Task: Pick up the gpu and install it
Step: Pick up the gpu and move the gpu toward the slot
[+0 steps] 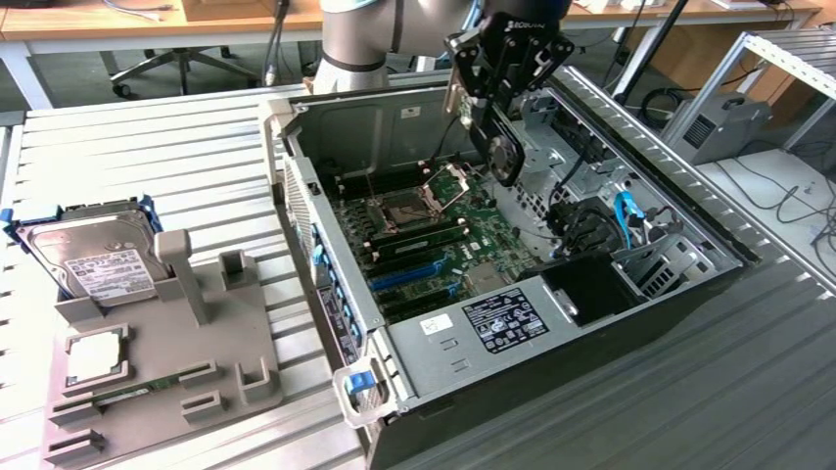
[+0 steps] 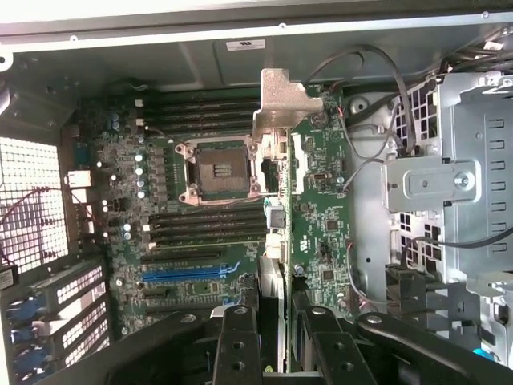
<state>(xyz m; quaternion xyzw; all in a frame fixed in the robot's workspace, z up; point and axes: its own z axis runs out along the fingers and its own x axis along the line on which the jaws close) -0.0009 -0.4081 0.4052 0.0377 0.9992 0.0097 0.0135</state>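
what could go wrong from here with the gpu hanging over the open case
1. The pincer grips the gpu by one end, so the card may tilt or slip while it is being seated.
2. The gpu hangs close to the cpu socket and apart from the blue slot; a descent off line might strike the board.
3. Loose cables beside the board could snag the card's bracket.
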